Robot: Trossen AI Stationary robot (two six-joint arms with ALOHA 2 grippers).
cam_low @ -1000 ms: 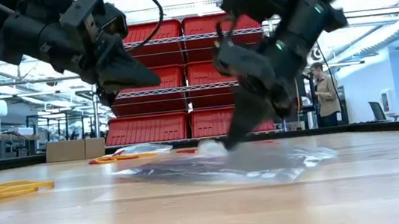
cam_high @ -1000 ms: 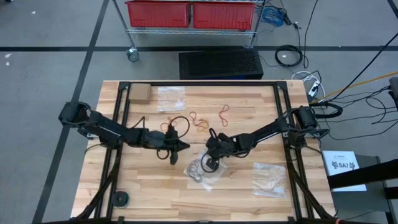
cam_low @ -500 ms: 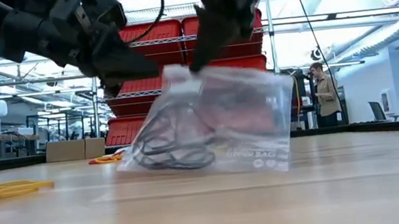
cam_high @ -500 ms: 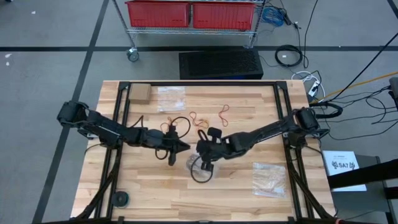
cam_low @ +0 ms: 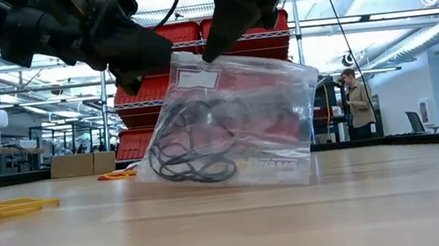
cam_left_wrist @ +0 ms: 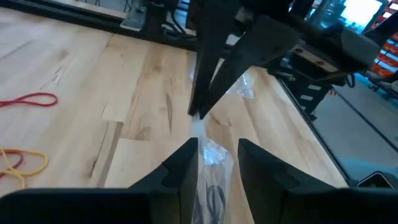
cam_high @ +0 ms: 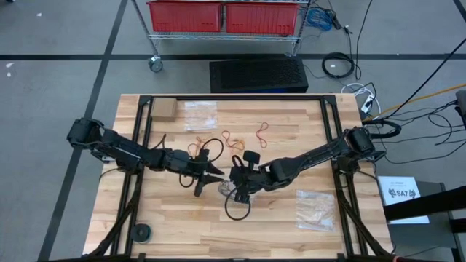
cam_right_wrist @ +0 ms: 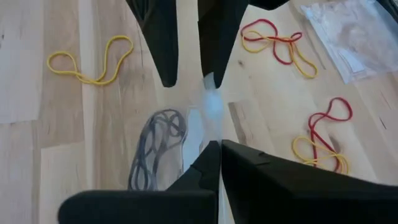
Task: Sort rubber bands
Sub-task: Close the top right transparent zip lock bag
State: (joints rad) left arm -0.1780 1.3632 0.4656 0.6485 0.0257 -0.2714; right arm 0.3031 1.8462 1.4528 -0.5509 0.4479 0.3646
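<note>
Right fingers (cam_low: 210, 55) pinched shut on bag (cam_low: 237, 129) top, hanging mid-surface. Left fingers (cam_low: 155, 64) parted, just left of its mouth, nearer.

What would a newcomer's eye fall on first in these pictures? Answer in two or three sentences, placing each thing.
The clear bag of black bands hangs mid-table, its lower edge about at the wood, pinched at its top by the shut right gripper. The left gripper is open astride the bag's top edge. Loose red and yellow bands lie behind, toward the table's far side.
</note>
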